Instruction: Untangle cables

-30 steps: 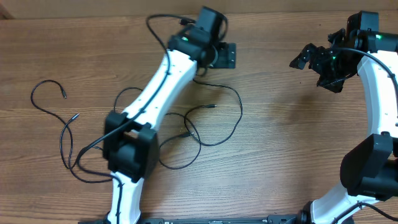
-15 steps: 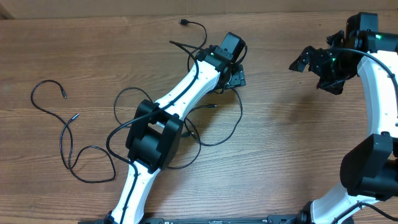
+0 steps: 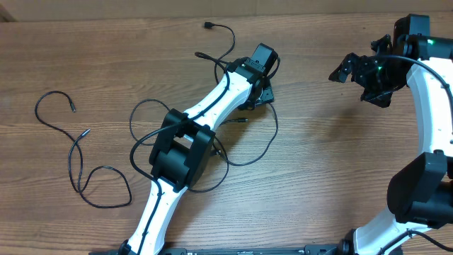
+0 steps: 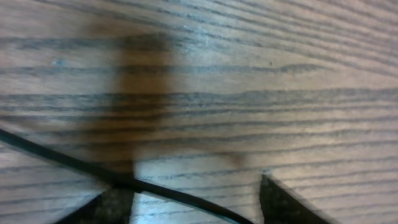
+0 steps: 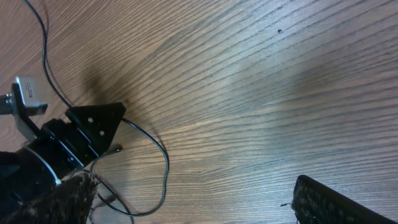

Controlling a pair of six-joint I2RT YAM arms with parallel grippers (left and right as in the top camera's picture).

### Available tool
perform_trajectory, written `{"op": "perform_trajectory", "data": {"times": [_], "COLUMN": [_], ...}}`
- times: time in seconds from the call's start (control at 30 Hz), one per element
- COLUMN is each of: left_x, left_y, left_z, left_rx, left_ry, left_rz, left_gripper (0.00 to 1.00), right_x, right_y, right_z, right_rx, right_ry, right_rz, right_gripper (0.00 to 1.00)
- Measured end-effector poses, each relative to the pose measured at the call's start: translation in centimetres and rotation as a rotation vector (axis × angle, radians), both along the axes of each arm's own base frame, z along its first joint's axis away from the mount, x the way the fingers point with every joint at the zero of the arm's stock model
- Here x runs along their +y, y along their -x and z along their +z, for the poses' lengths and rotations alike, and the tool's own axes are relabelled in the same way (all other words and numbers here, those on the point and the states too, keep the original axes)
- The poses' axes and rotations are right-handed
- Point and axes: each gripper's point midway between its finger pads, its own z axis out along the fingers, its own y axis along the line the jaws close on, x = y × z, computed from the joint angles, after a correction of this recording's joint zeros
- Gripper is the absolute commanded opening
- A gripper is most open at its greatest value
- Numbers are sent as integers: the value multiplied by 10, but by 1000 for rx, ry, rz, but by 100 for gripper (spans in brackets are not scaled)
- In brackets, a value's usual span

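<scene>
Several thin black cables lie on the wooden table. One cable (image 3: 74, 152) is spread at the left. Loose loops (image 3: 248, 159) lie in the middle, partly hidden under my left arm. One strand with a plug (image 3: 226, 32) runs off at the top. My left gripper (image 3: 267, 94) is low over the table at the upper edge of the middle loops. In the left wrist view it (image 4: 196, 202) is open, with one strand (image 4: 168, 191) lying on the wood between its fingertips. My right gripper (image 3: 357, 83) is open and empty at the far right, away from the cables. It also shows open in the right wrist view (image 5: 199, 202).
The right wrist view shows my left gripper's black finger (image 5: 93, 121) and a cable loop (image 5: 165, 168) at its left side. The table's far edge (image 3: 106, 19) runs along the top. My right arm (image 3: 432, 113) stands along the right side.
My left arm has swung to the right and its gripper has come toward me, down over the middle loops. The top strand now runs under it. The right arm has not moved.
</scene>
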Motion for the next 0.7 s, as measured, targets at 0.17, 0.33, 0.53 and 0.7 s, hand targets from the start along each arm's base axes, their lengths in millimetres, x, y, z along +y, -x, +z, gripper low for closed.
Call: {"op": "perform_trajectory", "data": {"times": [0.17, 0.33, 0.53, 0.7], "left_x": [-1, 14, 91, 222], "left_y": [-6, -13, -88, -91], "left_z": [-3, 11, 154, 323], "left_rx": [-15, -20, -253, -554], "left_ry": [8, -33, 20, 52], "left_rz": [1, -73, -45, 128], "left_gripper": [4, 4, 4, 9], "right_x": [0, 0, 0, 0], "right_y": [0, 2, 2, 2], "right_z": [0, 0, 0, -1], "right_rx": [0, 6, 5, 4], "right_ry": [1, 1, 2, 4], "right_rz": [3, 7, 10, 11], "right_gripper": [100, 100, 100, 100]}}
